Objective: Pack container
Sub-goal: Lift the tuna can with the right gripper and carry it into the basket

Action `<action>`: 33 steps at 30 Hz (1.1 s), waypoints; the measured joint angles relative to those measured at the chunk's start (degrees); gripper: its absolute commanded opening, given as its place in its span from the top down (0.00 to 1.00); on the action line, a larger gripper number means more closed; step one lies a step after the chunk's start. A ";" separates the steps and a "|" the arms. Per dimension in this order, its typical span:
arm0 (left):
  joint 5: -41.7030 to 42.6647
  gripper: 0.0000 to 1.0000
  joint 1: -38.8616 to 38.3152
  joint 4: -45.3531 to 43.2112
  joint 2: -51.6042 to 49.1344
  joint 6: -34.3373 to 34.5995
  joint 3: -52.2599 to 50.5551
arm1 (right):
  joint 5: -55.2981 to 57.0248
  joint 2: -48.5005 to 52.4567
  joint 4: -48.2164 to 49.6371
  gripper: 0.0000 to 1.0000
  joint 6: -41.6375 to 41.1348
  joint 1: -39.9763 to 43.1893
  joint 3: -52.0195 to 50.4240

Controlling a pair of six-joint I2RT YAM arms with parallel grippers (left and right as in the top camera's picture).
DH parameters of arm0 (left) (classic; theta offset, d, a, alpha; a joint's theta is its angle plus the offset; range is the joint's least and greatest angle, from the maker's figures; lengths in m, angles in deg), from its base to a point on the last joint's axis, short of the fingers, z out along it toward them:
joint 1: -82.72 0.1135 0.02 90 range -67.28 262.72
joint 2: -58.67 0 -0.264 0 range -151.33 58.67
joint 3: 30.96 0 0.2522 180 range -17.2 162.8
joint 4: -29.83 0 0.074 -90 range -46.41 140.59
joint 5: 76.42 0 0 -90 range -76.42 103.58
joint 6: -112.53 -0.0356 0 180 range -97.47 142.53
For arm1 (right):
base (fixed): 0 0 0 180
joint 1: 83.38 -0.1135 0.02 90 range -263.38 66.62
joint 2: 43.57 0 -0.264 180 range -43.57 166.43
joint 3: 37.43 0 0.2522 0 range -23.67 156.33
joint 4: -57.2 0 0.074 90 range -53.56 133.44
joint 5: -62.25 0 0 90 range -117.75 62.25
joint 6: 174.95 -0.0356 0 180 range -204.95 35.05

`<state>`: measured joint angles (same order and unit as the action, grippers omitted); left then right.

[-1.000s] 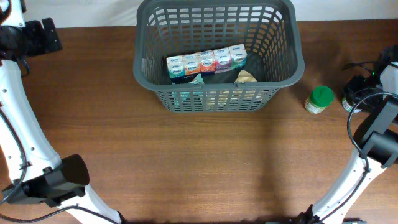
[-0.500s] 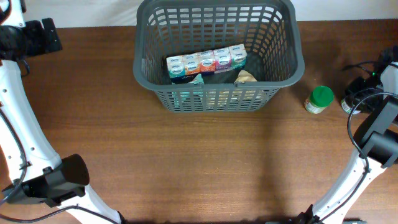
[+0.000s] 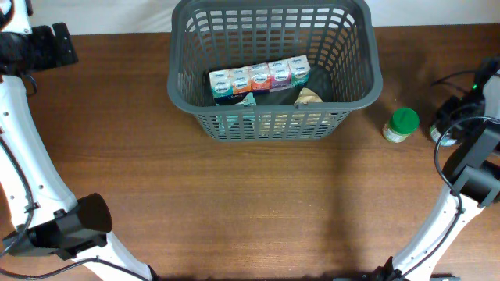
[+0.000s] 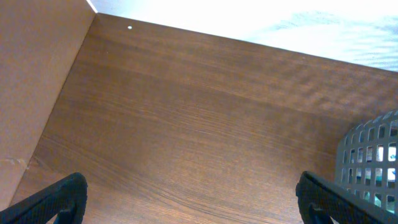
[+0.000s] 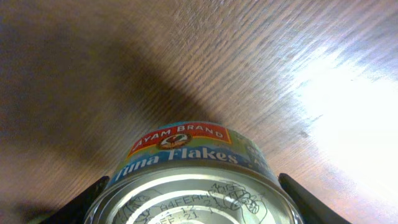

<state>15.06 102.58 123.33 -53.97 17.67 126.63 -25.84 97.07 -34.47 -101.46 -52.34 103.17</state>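
The container (image 3: 275, 19) is a large dark grey slotted basket at the back middle of the table. It holds a row of small cartons (image 3: 259, 78), a teal packet and a tan item (image 3: 308, 96). A tuna flakes can (image 5: 180, 152) is held just off the table at the far right, and its edge shows in the overhead view (image 3: 434, 131). My right gripper (image 5: 193, 202) has a finger against each side of the can. My left gripper (image 4: 189, 199) is open and empty over bare table at the back left (image 3: 53, 43). The basket's corner (image 4: 373, 162) shows in its view.
A small jar with a green lid (image 3: 402, 123) stands between the basket and the right gripper. A black cable (image 3: 449, 80) lies by the right arm. A brown wall panel (image 4: 31, 74) borders the table on the left. The arm bases stand at the front corners.
The right gripper has begun to lift the can. The basket, the jar and the left arm have not moved.
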 measured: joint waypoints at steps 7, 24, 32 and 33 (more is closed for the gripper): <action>0.00 0.01 0.00 0.02 0.00 0.00 0.00 | -0.70 0.11 -13.07 0.96 -0.02 -0.17 24.98; -0.02 0.01 0.00 0.00 0.00 0.00 0.00 | -11.19 -18.10 -17.53 0.96 11.02 -29.44 52.70; 0.00 0.01 0.00 0.00 0.00 0.00 0.00 | -9.42 -15.93 -16.68 0.96 22.18 -43.58 50.62; 0.00 0.01 0.00 0.00 0.00 0.00 0.00 | -8.83 -14.80 -16.52 0.96 22.86 -44.28 49.44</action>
<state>15.06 102.58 123.33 -53.97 17.67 126.63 -34.67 82.27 -50.99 -78.60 -96.62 152.62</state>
